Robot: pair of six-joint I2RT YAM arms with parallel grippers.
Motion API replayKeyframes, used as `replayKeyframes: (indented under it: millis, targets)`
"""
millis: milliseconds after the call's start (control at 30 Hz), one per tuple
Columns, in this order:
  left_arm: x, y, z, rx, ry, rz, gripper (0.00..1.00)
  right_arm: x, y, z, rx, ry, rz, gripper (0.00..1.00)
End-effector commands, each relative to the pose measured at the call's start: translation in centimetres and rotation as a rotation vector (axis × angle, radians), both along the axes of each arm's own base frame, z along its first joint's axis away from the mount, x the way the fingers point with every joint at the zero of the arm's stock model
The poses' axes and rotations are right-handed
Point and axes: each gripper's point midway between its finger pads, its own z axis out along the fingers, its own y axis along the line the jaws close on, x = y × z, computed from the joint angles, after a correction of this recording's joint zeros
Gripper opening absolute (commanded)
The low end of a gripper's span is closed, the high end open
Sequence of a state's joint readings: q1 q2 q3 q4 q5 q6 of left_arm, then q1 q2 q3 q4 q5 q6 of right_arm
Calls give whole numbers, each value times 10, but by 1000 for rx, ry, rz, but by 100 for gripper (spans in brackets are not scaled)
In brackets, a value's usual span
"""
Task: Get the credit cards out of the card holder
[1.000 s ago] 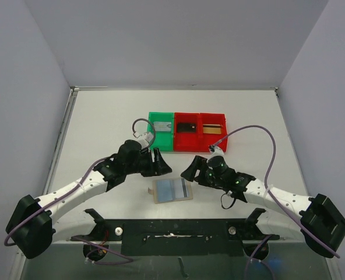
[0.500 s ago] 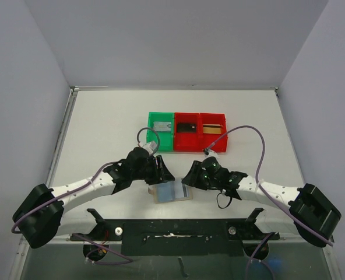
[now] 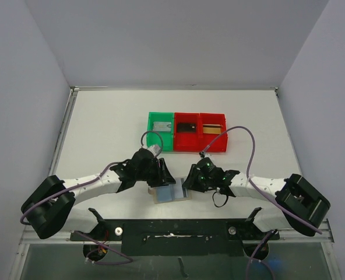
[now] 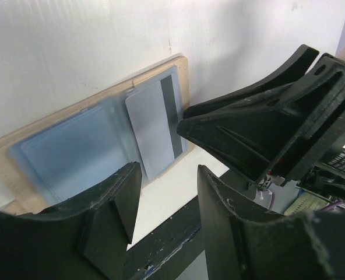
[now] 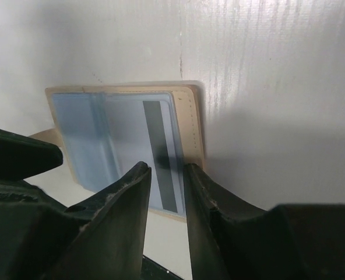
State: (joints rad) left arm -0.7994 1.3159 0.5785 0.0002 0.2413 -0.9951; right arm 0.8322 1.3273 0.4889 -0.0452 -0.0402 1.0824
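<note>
I have little room at the open card holder (image 3: 171, 192): the left pincer (image 3: 159, 177) hangs over its far-left corner and the right pincer (image 3: 188, 182) crowds its right edge, with a narrow gap between them. Beyond, the green bin (image 3: 161, 146) and two red bins (image 3: 187, 147) bar the far side. The worktop (image 3: 102, 131) lies open on either flank.
</note>
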Motion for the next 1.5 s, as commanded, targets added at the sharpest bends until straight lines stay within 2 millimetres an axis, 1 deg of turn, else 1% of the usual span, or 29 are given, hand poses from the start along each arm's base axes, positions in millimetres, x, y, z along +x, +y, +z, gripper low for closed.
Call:
replayKeyframes:
  millis: [0,233,533,700,900,1067,1233,1367,1400,1467]
  targets:
    - [0,-14,1,-41,-5,-31,40,4,10,4,23,1,2,30]
    - [-7,-12,-18,-18,21,-9,34,2,9,0,36,13,-10,18]
    - [-12,2,-45,44,62,45,31,1,12,-1,39,20,5,16]
    - [-14,3,-56,32,76,67,28,1,14,-1,40,23,16,16]
    - [-13,0,-57,-14,76,87,25,1,18,0,53,24,32,15]
    - [-11,-1,-54,-30,69,95,19,1,18,0,52,26,31,15]
    - [-10,-2,-47,-49,46,95,11,1,18,2,55,21,33,15]
    - [-10,-4,-42,-59,36,76,2,3,21,7,65,7,46,15]
    - [-10,-4,-41,-62,34,74,0,3,21,9,68,2,47,16]
    - [-11,-5,-39,-68,30,69,0,5,23,14,75,-9,58,18]
